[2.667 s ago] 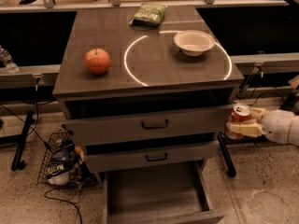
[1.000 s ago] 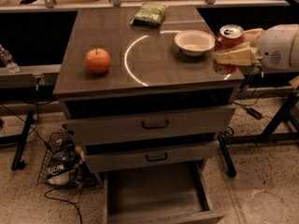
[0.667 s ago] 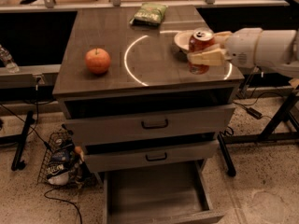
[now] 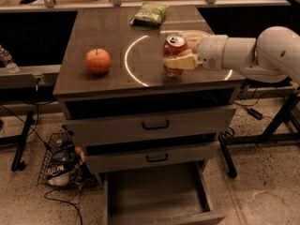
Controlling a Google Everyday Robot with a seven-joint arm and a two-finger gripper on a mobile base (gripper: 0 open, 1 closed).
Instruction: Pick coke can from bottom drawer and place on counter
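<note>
Counter with white ring, upper centre of the frame. The gripper, reaching in from the right, is opening around the upright coke can inside the ring; whether the can touches the surface cannot be told. An apple sits at left, a green bag at the far edge. The bottom drawer stands open, lower centre.
</note>
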